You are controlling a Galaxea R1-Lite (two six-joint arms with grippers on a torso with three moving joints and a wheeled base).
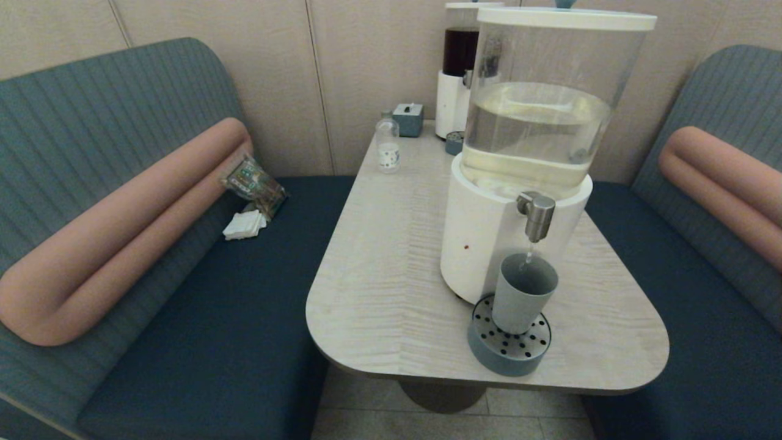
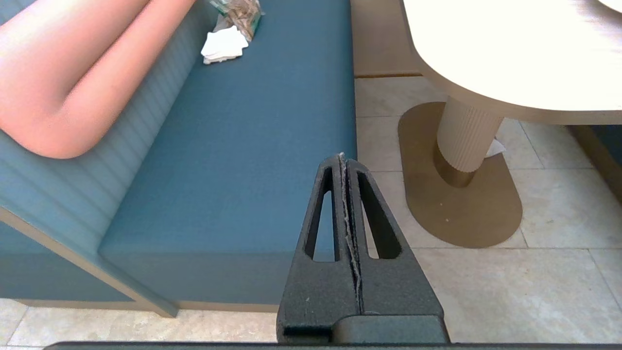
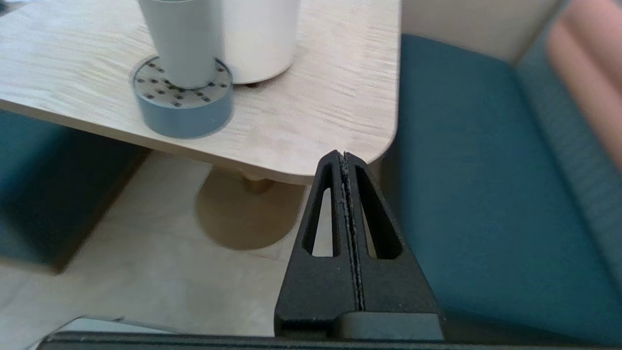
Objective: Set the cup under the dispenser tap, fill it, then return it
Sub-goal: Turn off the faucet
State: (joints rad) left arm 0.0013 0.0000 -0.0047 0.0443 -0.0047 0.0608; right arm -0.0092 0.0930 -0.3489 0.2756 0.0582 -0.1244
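1. The grey-blue cup (image 1: 524, 292) stands upright on the round perforated drip tray (image 1: 510, 344), near the front edge of the pale wooden table (image 1: 391, 256).
2. Directly above its open mouth is the dispenser tap (image 1: 537, 215), a short metal spout; a thin stream of liquid falls from it into the cup.
3. The tap juts from the white base of the large dispenser (image 1: 537, 140), whose clear tank is partly full of pale liquid.
4. Behind it stands a slim dispenser (image 1: 458, 67) with dark liquid; nearby are a small clear bottle (image 1: 388, 146) and a small blue-grey box (image 1: 408, 119).
5. The right gripper (image 3: 344, 154) hangs below and just off the table's front corner, fingers pressed together, holding nothing.
6. The left gripper (image 2: 342, 156) is parked low beside the left bench (image 2: 233, 146), fingers likewise pressed together and empty.
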